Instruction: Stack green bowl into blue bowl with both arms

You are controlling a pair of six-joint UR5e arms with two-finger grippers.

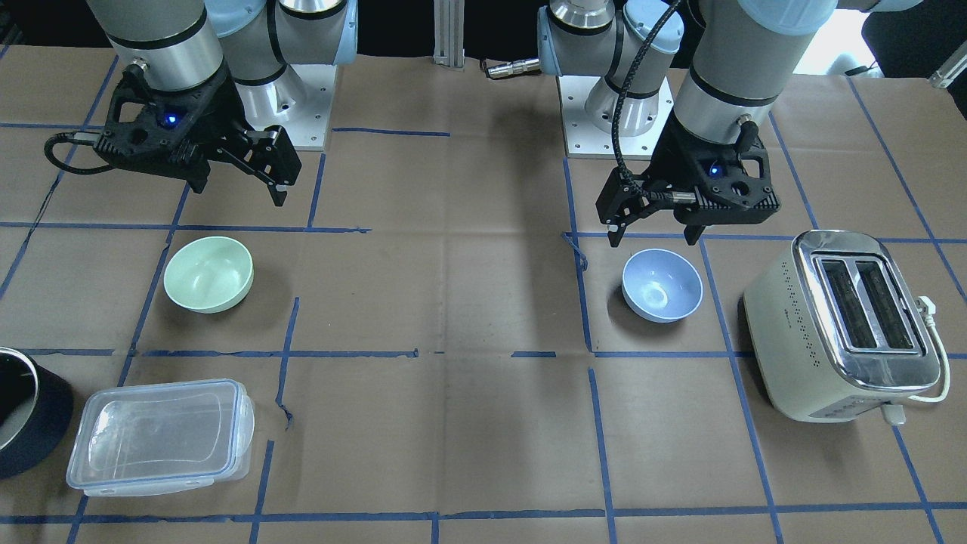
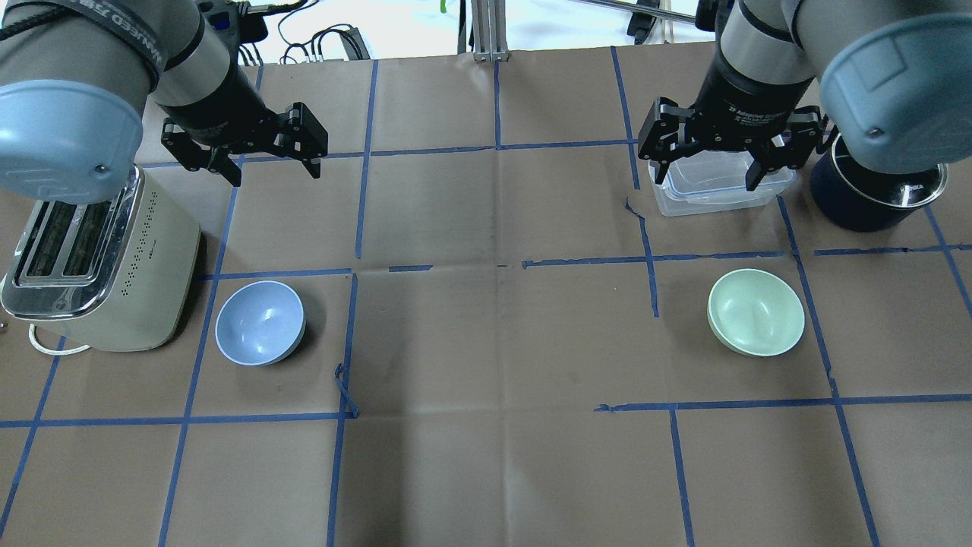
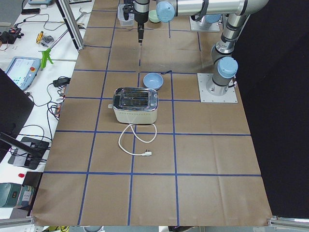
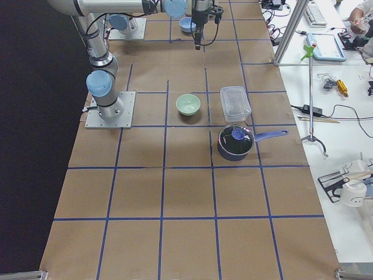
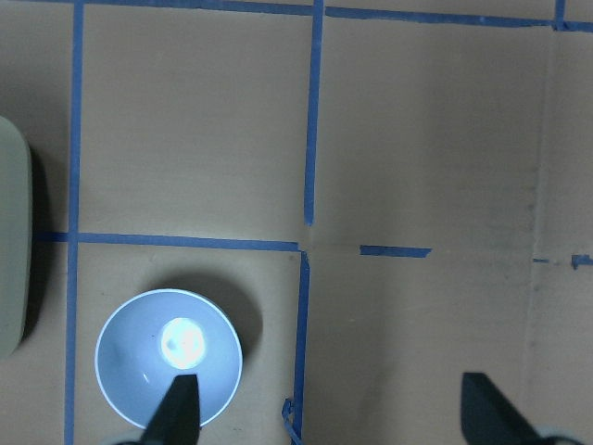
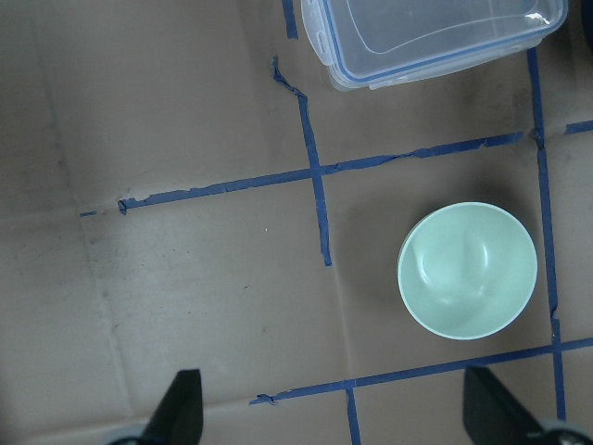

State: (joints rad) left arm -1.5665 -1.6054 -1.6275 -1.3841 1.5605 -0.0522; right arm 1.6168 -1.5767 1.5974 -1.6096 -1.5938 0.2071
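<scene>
The pale green bowl (image 1: 208, 273) (image 2: 755, 311) stands upright and empty on the table on the robot's right side; it also shows in the right wrist view (image 6: 468, 270). The light blue bowl (image 1: 662, 285) (image 2: 260, 322) stands upright and empty on the robot's left side, next to the toaster, and shows in the left wrist view (image 5: 169, 357). My left gripper (image 2: 273, 173) (image 1: 651, 238) hangs open and empty above the table, near the blue bowl. My right gripper (image 2: 706, 181) (image 1: 242, 193) hangs open and empty, high above the green bowl's area.
A cream toaster (image 2: 91, 266) (image 1: 842, 325) stands right beside the blue bowl, its cord trailing outward. A clear lidded container (image 1: 159, 434) (image 2: 717, 182) and a dark navy pot (image 1: 23, 415) (image 2: 873, 190) sit beyond the green bowl. Brown paper with blue tape lines covers the table.
</scene>
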